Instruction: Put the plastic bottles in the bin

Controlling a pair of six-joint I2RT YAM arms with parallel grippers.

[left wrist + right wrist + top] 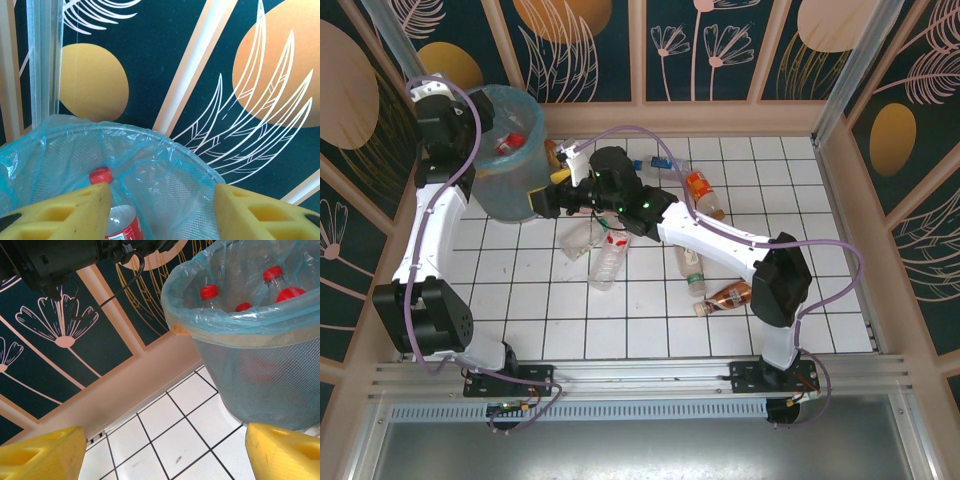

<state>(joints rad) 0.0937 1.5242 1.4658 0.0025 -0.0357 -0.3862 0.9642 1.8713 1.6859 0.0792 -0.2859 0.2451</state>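
The left end effector [160,200] hangs open and empty over the bin [505,190], far left on the tiled counter [650,320]. Red-capped bottles [210,292] lie inside. The right end effector [165,440], spread wide and empty, sits just beside the bin. Loose bottles [608,262] lie scattered mid-counter.

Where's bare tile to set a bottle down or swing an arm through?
Free: the far-right tiles between the orange-label bottle and the right wall; the near rows left of the brown-label bottle. Crowded: the middle, where clear bottles lie under the right arm, and beside the bin.
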